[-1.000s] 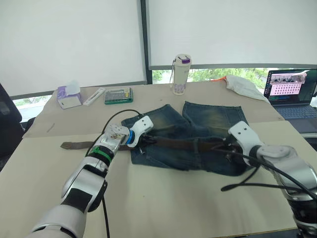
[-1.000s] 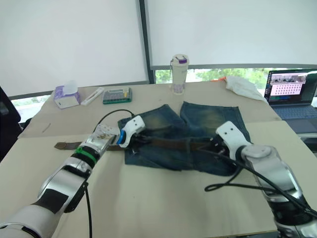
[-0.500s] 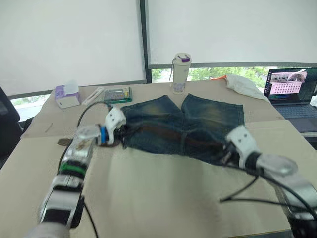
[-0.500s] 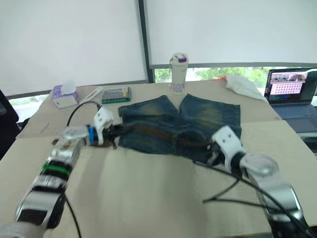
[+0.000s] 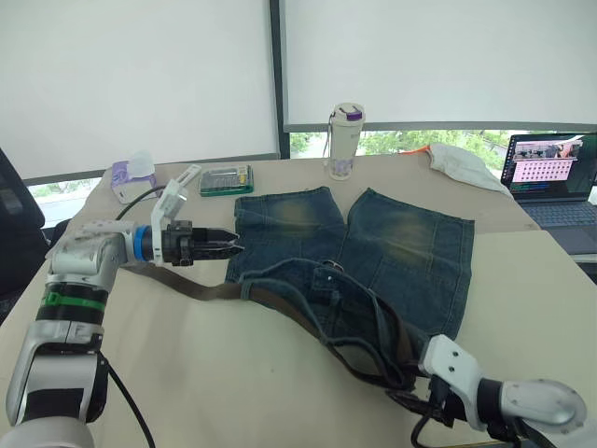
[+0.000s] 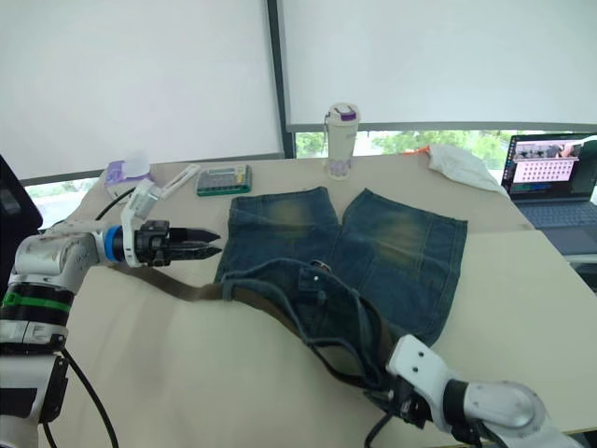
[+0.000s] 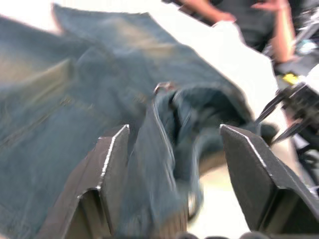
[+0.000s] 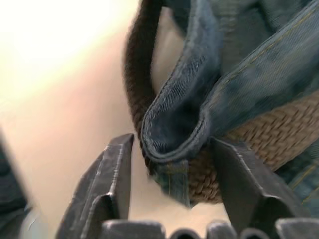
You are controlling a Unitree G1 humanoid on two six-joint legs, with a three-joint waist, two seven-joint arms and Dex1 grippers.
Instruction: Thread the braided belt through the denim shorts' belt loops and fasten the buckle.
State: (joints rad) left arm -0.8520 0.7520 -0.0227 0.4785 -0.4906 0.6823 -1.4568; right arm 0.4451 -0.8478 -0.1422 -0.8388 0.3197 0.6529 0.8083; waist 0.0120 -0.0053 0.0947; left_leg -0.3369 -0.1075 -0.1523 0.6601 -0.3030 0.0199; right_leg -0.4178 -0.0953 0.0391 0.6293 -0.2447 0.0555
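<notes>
Two grippers are now set well apart, where a second ago both were pressed against the waistband of the denim shorts (image 5: 373, 252). The shorts, somewhat bunched then, are now spread with the legs still pointing away toward the window, and the waistband is pulled out into a long slack fold running toward the near right corner of the table (image 5: 233, 383).

The left gripper (image 5: 227, 250) has been drawn off to the left and is held above the table just beside the left leg of the shorts; its black fingers are parted and nothing is gripped between them. The right gripper (image 8: 172, 164) is seen low at the near right, its fingers spread around the waistband fold and the braided belt (image 5: 201, 292), with no clamping visible.

The belt is seen lying from the table at the left, under the left gripper, into the waistband and along it toward the right gripper. A glint of silver metal, probably the buckle (image 5: 328, 270), is visible at mid-waistband. How many belt loops are threaded cannot be told. Fastening is judged not yet done, and the loose left end seems to need regrasping.
</notes>
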